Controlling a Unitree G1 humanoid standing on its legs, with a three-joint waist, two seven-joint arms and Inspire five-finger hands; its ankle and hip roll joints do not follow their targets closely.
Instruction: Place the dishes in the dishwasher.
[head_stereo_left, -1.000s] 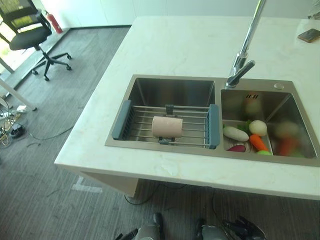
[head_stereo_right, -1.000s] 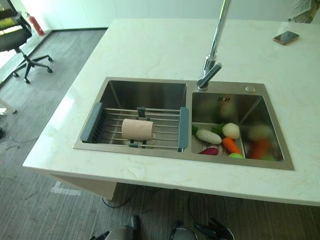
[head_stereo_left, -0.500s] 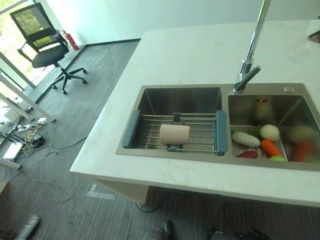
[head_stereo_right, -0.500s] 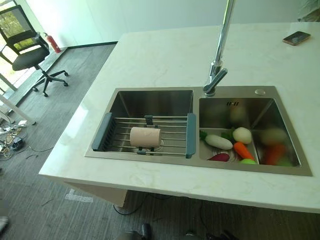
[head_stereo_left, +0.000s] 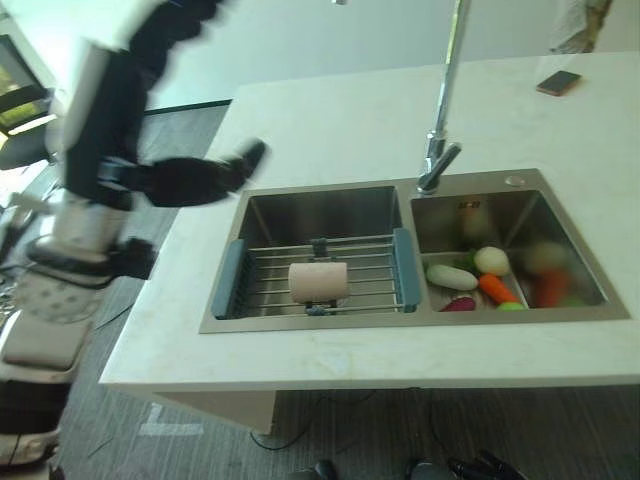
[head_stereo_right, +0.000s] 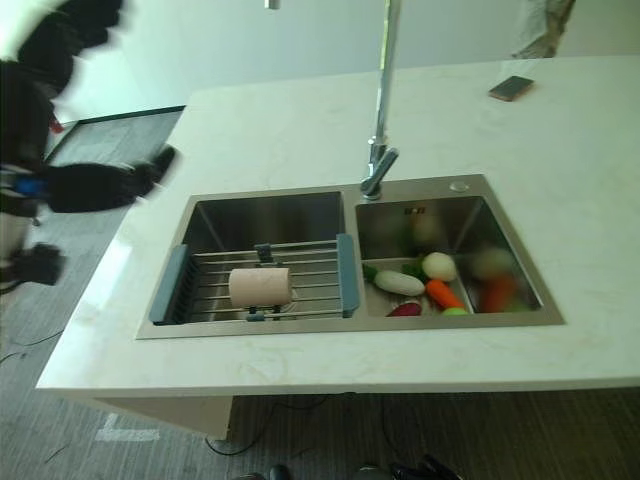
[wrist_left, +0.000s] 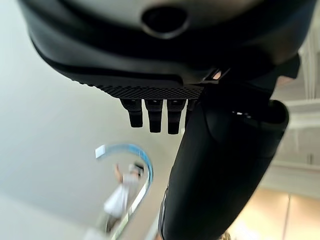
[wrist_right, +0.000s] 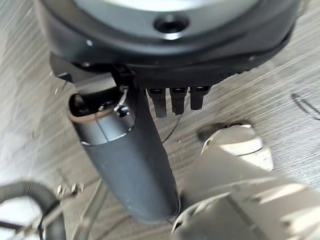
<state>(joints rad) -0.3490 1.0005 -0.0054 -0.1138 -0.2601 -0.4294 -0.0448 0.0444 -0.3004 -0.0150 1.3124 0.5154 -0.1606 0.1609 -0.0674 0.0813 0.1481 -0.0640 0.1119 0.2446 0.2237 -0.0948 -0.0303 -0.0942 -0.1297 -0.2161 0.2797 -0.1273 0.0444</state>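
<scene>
Across the left basin of the sink (head_stereo_left: 225, 325) a wire rack (head_stereo_left: 380, 285) bridges the rims so a pink cup (head_stereo_left: 318, 281) can lie on its side and drain; vegetables (head_stereo_left: 478, 280) sit in the right basin. Left hand (head_stereo_left: 190, 180) is raised beside the counter (head_stereo_left: 330, 120), empty, fingers roughly straight. Right hand (wrist_right: 135, 165) hangs over floor, holding nothing, fingers relaxed.

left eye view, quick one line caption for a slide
Left hand raised beside the sink; a pink cup lies on the drain rack, vegetables in the other basin.
</scene>
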